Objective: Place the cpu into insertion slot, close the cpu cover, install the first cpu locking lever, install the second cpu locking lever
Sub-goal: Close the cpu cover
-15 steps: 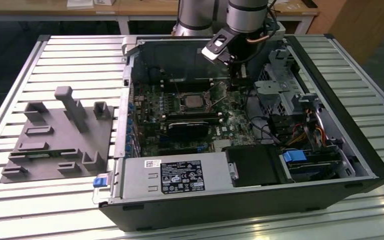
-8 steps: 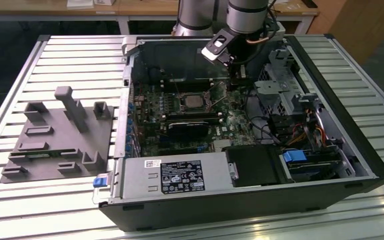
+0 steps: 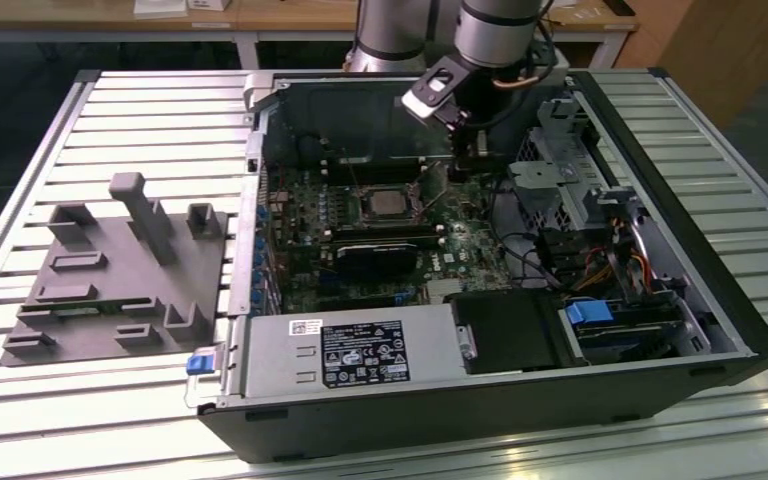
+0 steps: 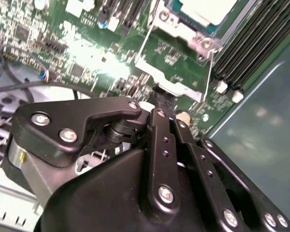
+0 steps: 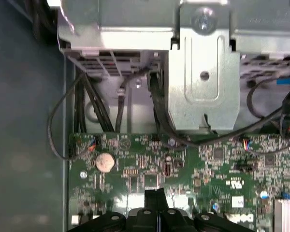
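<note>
Sitting in the insertion slot [image 3: 357,206], the cpu [image 3: 387,203] shows its dull silver top in the far half of the green motherboard [image 3: 471,250], about midway between the board's two side edges. Around it lies the cpu cover [image 4: 183,33], a thin silver frame that looks flat on the slot. In the second wrist view two thin metal rods stick out from the frame toward the gripper. Whether these rods are latched, I cannot tell. The gripper [image 3: 462,172] hangs just beside the slot, on the exterior view's right of it, with its tip low over the board. Its black fingers [image 4: 163,101] are pressed together into one narrow tip. I cannot see anything held between them, and I cannot tell if they touch the silver tab next to the frame. Long black memory slots [image 4: 256,43] lie beside the frame, and nearer to the case's front edge sits a black heatsink block [image 3: 373,258]. In the first wrist view a round coin battery [image 5: 105,162] lies on the board beyond the fingers, under a grey metal bracket [image 5: 203,82] and dark cables [image 5: 87,104]. The open computer case [image 3: 491,420] lies on a slatted metal table [image 3: 704,110]. A grey power supply [image 3: 344,355] fills its near edge, and a grey fixture [image 3: 117,270] stands on the table at the exterior view's left.
</note>
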